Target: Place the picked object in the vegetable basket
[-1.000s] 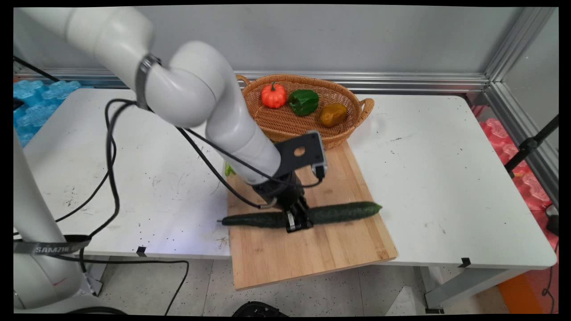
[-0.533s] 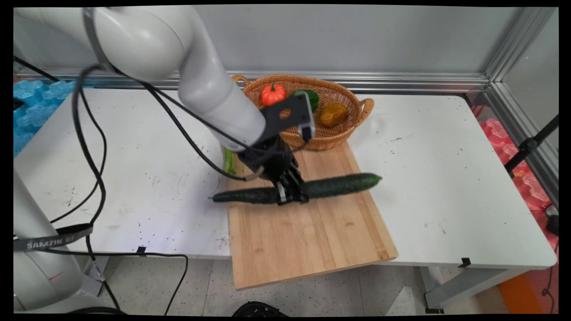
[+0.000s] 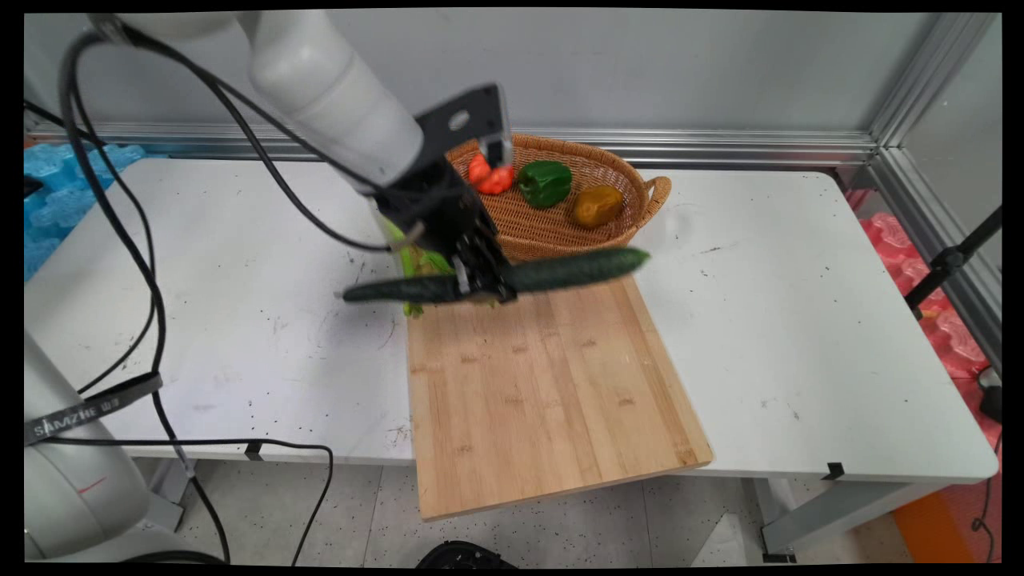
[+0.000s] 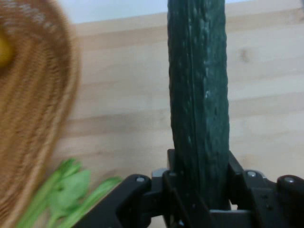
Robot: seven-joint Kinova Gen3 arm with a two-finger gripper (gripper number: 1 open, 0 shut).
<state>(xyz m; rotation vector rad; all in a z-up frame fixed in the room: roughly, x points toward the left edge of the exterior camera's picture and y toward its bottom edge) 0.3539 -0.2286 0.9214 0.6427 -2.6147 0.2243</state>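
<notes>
In the main view the black camera bracket [image 3: 468, 128] covers the upper right of the small pumpkin [image 3: 490, 177] in the basket [image 3: 560, 228], and the arm hides the basket's left rim. The leafy greens [image 3: 416, 264] show only in part behind the cucumber [image 3: 560, 272], which is smeared by motion along its length. In the hand view the cucumber runs off the top edge, its lower end is sunk between the fingers [image 4: 176, 187], the basket [image 4: 33, 118] is cut by the left edge and blurred, and a yellow patch [image 4: 4, 51] there is too blurred to name.
</notes>
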